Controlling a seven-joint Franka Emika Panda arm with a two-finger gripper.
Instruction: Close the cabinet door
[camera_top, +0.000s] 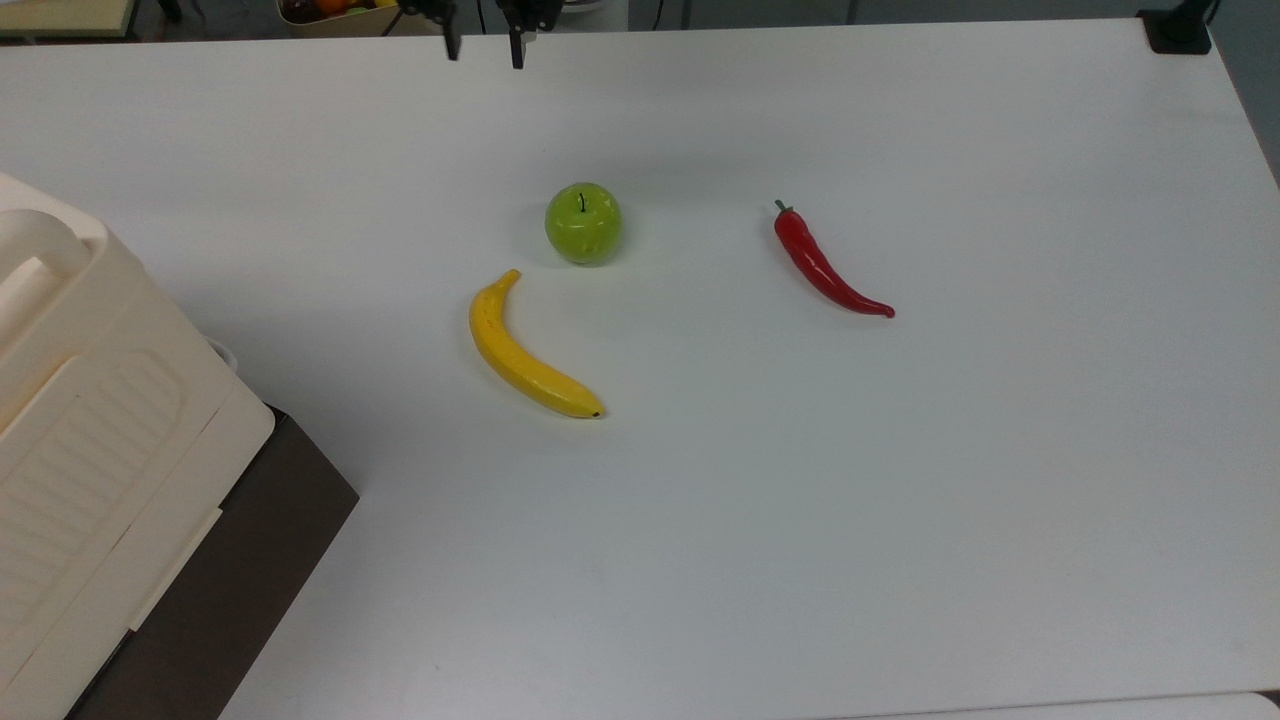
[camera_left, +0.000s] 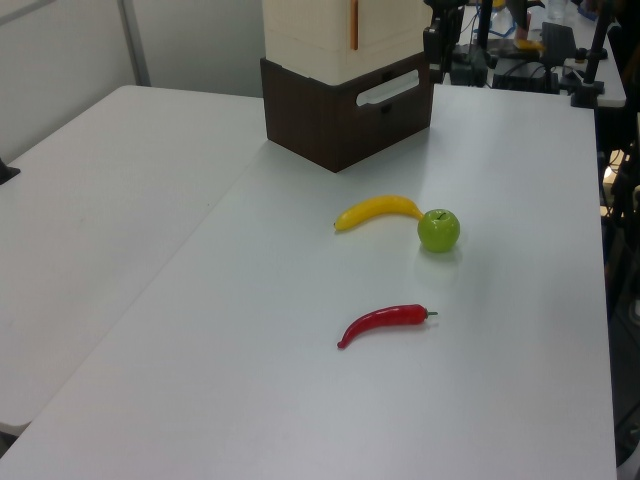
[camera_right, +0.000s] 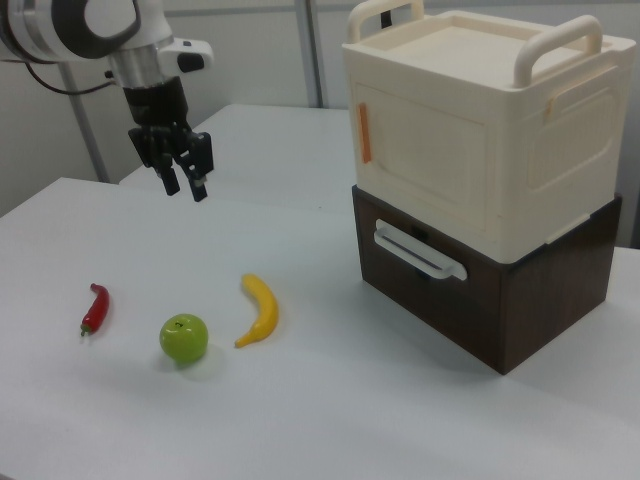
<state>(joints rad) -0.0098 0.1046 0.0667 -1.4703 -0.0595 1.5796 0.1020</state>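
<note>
The cabinet (camera_right: 480, 140) is a big cream box with two top handles on a dark brown base (camera_right: 470, 300). It also stands at the top view's left edge as the cabinet (camera_top: 90, 420) and at the back of the left view as the cabinet (camera_left: 320, 25). The cabinet door (camera_right: 425, 165), a smooth cream panel with an orange handle (camera_right: 365, 130), lies flush with the front. My gripper (camera_right: 184, 183) hangs open and empty above the table, well to the right view's left of the cabinet. It appears again as the gripper (camera_top: 485, 50) at the table's far edge.
On the white table (camera_top: 900, 480) lie a yellow banana (camera_top: 525, 350), a green apple (camera_top: 583, 222) and a red chilli (camera_top: 825, 265). The brown base has a white drawer handle (camera_right: 420, 250). A black clamp (camera_top: 1180, 30) sits at the top view's far right corner.
</note>
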